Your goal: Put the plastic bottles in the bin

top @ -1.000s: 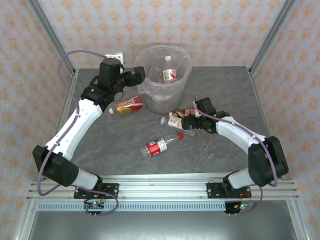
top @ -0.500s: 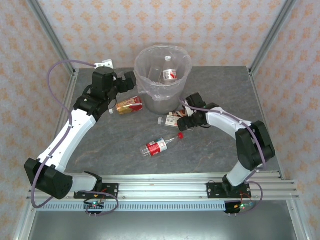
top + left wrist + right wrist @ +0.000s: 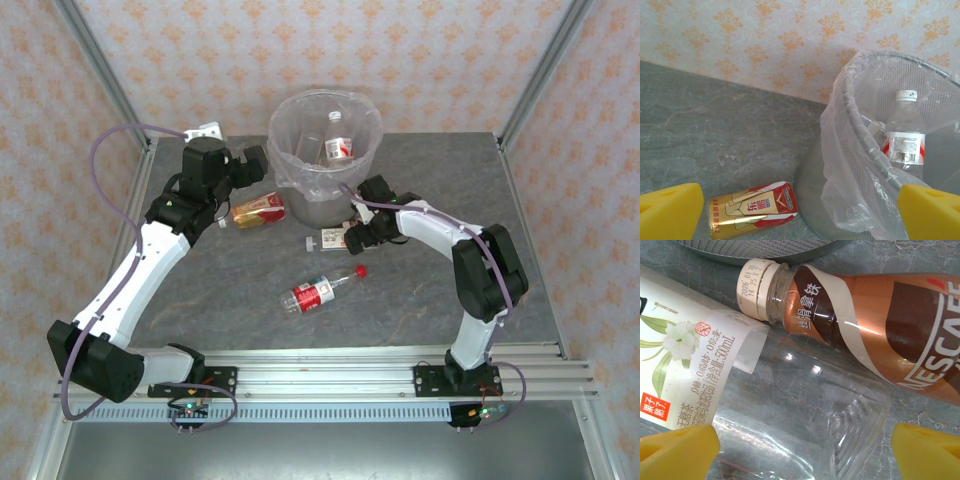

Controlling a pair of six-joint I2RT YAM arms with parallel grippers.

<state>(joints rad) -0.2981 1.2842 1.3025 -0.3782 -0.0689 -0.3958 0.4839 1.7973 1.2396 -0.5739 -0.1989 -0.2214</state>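
Note:
The bin (image 3: 325, 190) stands at the back centre with a red-labelled plastic bottle (image 3: 338, 146) inside, upright in the left wrist view (image 3: 905, 135). My left gripper (image 3: 258, 166) hangs open beside the bin (image 3: 860, 150), above an orange-gold bottle (image 3: 258, 211) (image 3: 752, 210) lying by its foot. My right gripper (image 3: 356, 232) is open, its yellow pads (image 3: 675, 452) straddling the base of a clear white-labelled bottle (image 3: 765, 405) (image 3: 330, 238). A brown-labelled bottle (image 3: 880, 315) lies against it. A red-capped bottle (image 3: 318, 293) lies nearer the front.
Metal frame posts (image 3: 100, 70) rise at the table's back corners before patterned walls. A white block (image 3: 205, 130) sits on my left wrist. The grey table (image 3: 220, 290) has free room at the front left and at the right.
My right gripper has swung left toward the bin's foot, nudging the white-labelled bottle left, and its jaws have narrowed slightly. My left gripper has drawn back left from the bin's rim.

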